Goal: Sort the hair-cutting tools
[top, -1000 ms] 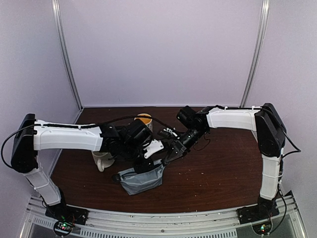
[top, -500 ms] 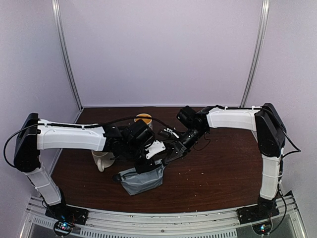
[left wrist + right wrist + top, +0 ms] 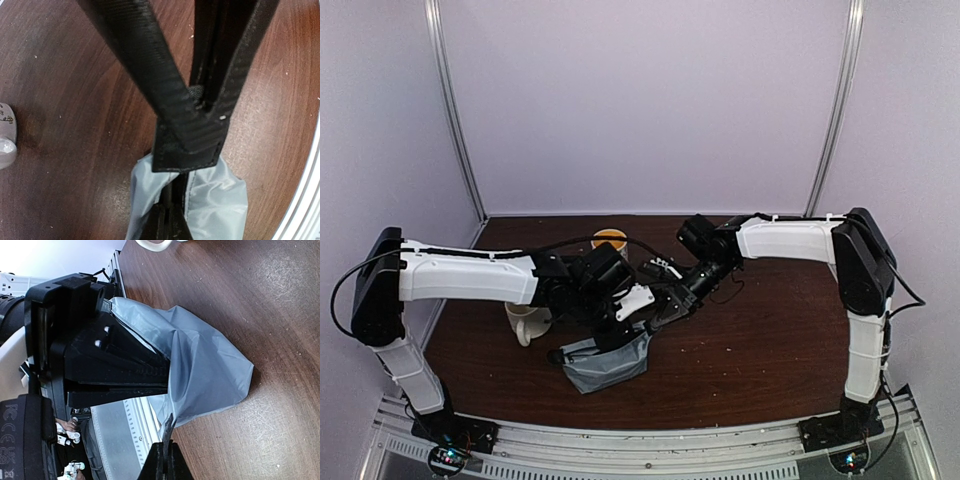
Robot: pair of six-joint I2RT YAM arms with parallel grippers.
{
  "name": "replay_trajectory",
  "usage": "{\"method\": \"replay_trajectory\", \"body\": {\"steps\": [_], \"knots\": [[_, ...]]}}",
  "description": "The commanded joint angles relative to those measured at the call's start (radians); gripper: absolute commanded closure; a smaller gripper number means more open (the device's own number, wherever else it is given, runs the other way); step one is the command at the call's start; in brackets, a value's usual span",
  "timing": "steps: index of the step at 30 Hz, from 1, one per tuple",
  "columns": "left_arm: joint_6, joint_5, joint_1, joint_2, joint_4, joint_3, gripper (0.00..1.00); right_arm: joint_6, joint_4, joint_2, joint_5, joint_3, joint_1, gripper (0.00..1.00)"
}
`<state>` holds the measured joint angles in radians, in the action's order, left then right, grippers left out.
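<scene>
- My left gripper (image 3: 187, 156) is clamped shut, with its tips down in the dark zip opening and the grey pouch (image 3: 605, 365) fabric on either side of them, so I can't tell if that's a pinch on the pouch rim.
- My right gripper (image 3: 165, 447) is closed too, with a thin fold of the pouch edge caught in its tips. It comes in from the opposite side, near the left one but not touching it.
- The pouch sits on the desk (image 3: 770, 340) near the front edge. Its body rests on the wood and bulges out, and the gripped end is bunched up between the two arms.
- One cream mug (image 3: 525, 322) is just left of the pouch, partly under my left arm. The other mug (image 3: 610, 240) stands further back, behind the left wrist.
- The tools: I honestly can't pick out any of them in these views (both arms cover the middle of the desk).
- There's a small pale-and-dark bit (image 3: 660, 268) just behind the right wrist, but it's too blurry for me to name.
</scene>
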<state>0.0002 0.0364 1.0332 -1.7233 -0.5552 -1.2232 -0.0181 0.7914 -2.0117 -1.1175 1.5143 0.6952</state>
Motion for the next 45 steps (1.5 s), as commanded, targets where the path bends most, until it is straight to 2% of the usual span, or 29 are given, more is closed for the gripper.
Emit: {"method": "replay_trajectory", "body": {"steps": [1, 6, 11, 17, 22, 28, 32, 35, 38, 42, 45], "knots": [[-0.01, -0.013, -0.009, -0.028, -0.021, -0.023, 1.0, 0.013, 0.0, -0.015, -0.061, 0.02, -0.013, 0.98], [-0.022, -0.029, -0.009, 0.02, -0.032, -0.03, 0.77, 0.008, 0.001, -0.009, -0.058, 0.017, -0.014, 0.98], [-0.04, -0.063, -0.009, 0.136, -0.085, -0.022, 0.73, 0.01, 0.002, -0.001, -0.06, 0.012, -0.017, 0.98], [-0.136, -0.079, -0.021, 0.313, -0.06, 0.087, 0.57, -0.002, 0.008, 0.012, -0.046, 0.003, -0.029, 0.97], [-0.311, -0.043, -0.076, 0.431, -0.045, 0.256, 0.53, -0.018, 0.017, 0.037, -0.018, -0.009, -0.048, 0.96], [-0.506, 0.053, -0.162, 0.659, -0.046, 0.444, 0.47, -0.05, 0.045, 0.052, 0.001, -0.012, -0.064, 0.96], [-0.638, 0.155, -0.217, 0.773, 0.037, 0.558, 0.43, -0.095, 0.075, 0.083, 0.034, -0.024, -0.091, 0.97], [-0.712, 0.218, -0.223, 0.778, 0.151, 0.621, 0.43, -0.177, 0.138, 0.094, 0.067, -0.015, -0.112, 0.97], [-0.752, 0.226, -0.223, 0.74, 0.188, 0.635, 0.43, -0.248, 0.205, 0.095, 0.094, -0.022, -0.122, 0.97], [-0.782, 0.242, -0.225, 0.703, 0.3, 0.655, 0.43, -0.245, 0.181, 0.113, 0.102, -0.058, -0.125, 0.96], [-0.781, 0.275, -0.227, 0.65, 0.362, 0.642, 0.48, -0.252, 0.194, 0.116, 0.104, -0.042, -0.127, 0.96]]}}
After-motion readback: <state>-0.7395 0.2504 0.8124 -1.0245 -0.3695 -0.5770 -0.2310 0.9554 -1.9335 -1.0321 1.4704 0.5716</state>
